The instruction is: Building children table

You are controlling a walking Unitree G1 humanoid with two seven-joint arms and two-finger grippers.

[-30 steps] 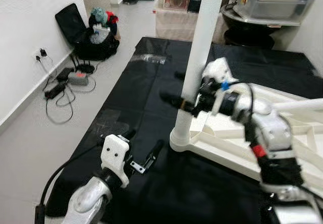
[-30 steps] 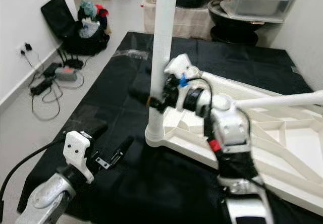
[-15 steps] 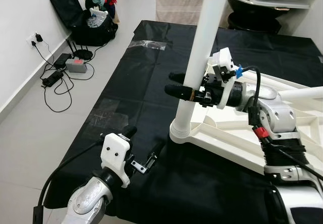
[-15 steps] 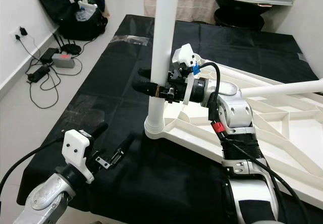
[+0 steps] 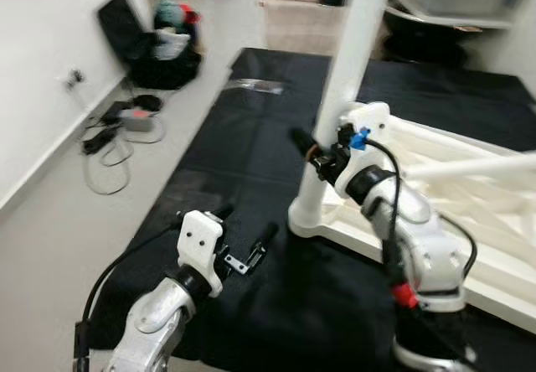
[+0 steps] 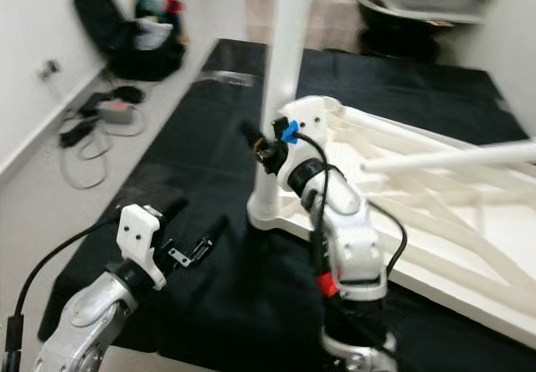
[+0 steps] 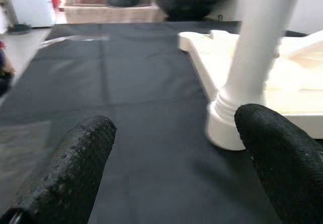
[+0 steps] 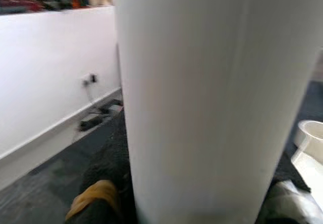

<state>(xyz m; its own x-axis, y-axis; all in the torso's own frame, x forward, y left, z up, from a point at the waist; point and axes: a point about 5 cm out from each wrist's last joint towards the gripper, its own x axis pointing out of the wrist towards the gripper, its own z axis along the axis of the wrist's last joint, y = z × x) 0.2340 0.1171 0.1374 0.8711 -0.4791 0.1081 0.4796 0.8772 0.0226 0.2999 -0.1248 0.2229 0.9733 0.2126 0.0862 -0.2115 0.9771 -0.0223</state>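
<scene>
Smooth round white table leg upright

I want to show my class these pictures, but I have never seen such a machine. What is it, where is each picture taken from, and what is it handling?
This is a robot with two silver arms, each ending in a gripper of two black fingers. The two wide pictures come from cameras in its head, looking down; they are a little blurred. The other two come from cameras on its wrists, looking along the fingers.

On the floor lies a black mat. On it rests a white tabletop, upside down, with a white leg standing up from its corner. The right gripper is closed around that leg. The left gripper is open and holds nothing, low over the mat.
</scene>
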